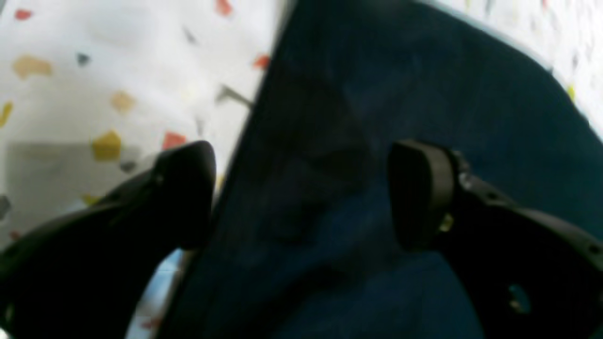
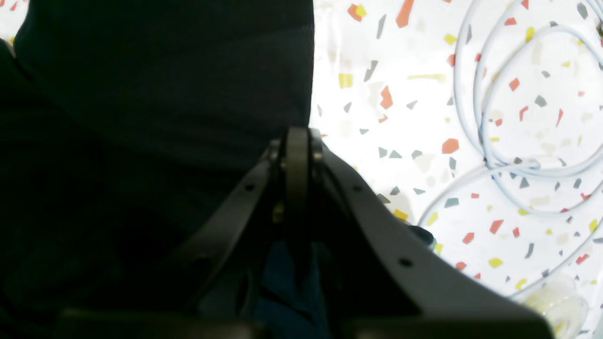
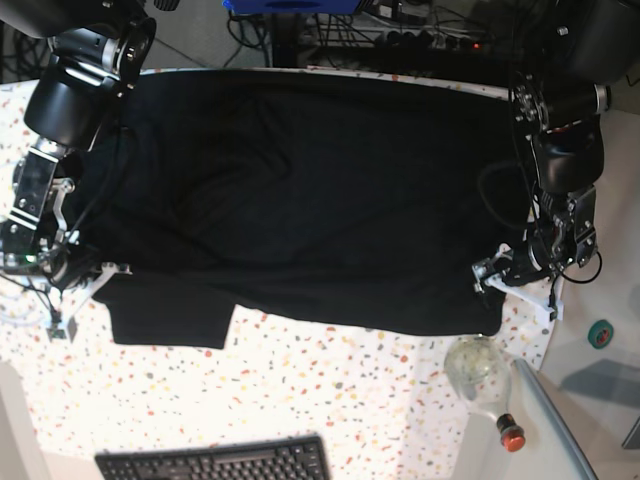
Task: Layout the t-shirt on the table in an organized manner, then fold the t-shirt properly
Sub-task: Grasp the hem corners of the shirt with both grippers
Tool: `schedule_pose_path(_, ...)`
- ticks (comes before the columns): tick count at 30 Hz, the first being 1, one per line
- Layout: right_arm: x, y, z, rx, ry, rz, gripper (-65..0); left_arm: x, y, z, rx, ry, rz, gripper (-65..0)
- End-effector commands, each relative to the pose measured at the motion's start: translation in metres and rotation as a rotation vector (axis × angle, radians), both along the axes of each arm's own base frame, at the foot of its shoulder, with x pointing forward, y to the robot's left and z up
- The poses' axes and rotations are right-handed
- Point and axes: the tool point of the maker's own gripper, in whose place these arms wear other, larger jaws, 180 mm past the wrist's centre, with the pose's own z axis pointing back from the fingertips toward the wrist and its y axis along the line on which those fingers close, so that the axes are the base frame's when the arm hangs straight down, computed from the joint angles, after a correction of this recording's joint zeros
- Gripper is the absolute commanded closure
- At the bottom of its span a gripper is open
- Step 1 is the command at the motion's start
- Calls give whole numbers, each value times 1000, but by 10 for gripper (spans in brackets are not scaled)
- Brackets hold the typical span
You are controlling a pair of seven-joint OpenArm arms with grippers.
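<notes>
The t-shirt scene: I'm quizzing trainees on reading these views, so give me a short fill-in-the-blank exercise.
1. The t-shirt lying on the table is ____ in colour.
2. The left gripper over the shirt's edge has its jaws ____.
3. The right gripper has its jaws ____.
4. At the near table edge in the base view lies a black ____.

Missing words: black; open; shut; keyboard

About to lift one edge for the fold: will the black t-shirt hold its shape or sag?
The t-shirt will probably sag: it lies limp with soft wrinkles on the table. It looks light. Likely it drags rather than slides, since the right pincer pinches only one edge.
</notes>
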Motion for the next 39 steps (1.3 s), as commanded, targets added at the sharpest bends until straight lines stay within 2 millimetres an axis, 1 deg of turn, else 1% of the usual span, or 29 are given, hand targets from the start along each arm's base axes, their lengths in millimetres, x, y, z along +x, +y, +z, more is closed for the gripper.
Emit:
schedule_pose_path(1, 15, -6, 18, -17, -59, -3, 0, 10, 11, 11, 18, -38, 19, -500)
schedule_pose_path(3, 15, -6, 18, -17, -59, -3, 0, 9, 12, 9, 23, -40, 21, -469)
schedule_pose_path(7, 15, -6, 18, -17, -59, -3, 0, 4, 15, 5, 31, -27, 21, -428)
schedule_pose_path(9, 16, -6, 18, -17, -61, -3, 0, 2, 14, 4, 29, -21, 18, -388)
schedule_pose_path(11, 16, -6, 19, -17, -62, -3, 0, 1, 13, 3, 27, -17, 18, -301)
schedule_pose_path(13, 16, -6, 19, -17, -62, -3, 0, 0, 13, 2, 24, -16, 20, -191)
schedule_pose_path(14, 16, -6, 19, -17, -62, -3, 0, -4, 13, -2, 24, -7, 20, -125)
schedule_pose_path(16, 16, -6, 19, -17, -62, -3, 0, -8, 13, -5, 23, 2, 21, -13)
schedule_pose_path(17, 16, -6, 19, -17, -64, -3, 0, -10, 13, -7, 24, 6, 20, 0)
schedule_pose_path(19, 16, -6, 18, -17, -62, -2, 0, -17, 14, -11, 24, 15, 22, 0)
schedule_pose_path(24, 15, -6, 16, -14, -55, -2, 0, -22, 18, -11, 16, 52, 23, 0)
schedule_pose_path(25, 15, -6, 16, -14, -55, -2, 0, -23, 24, -8, 26, 61, 19, 0)
schedule_pose_path(26, 15, -5, 16, -13, -54, -2, 0, -20, 26, -1, 37, 55, 9, 0)
schedule_pose_path(28, 15, -5, 16, -13, -54, -2, 0, -25, 26, 4, 56, 66, -16, 0)
schedule_pose_path(31, 14, -5, 15, -13, -53, -2, 0, -28, 24, 23, 100, 64, -67, 0)
schedule_pose_path(33, 14, -5, 15, -13, -53, -2, 0, -36, 21, 30, 120, 88, -100, 0)
schedule_pose_path(36, 14, -5, 15, -13, -53, -2, 0, -51, 9, 29, 128, 121, -138, 0)
schedule_pose_path(39, 14, -5, 15, -13, -53, -2, 0, -67, 8, 26, 148, 135, -155, 0)
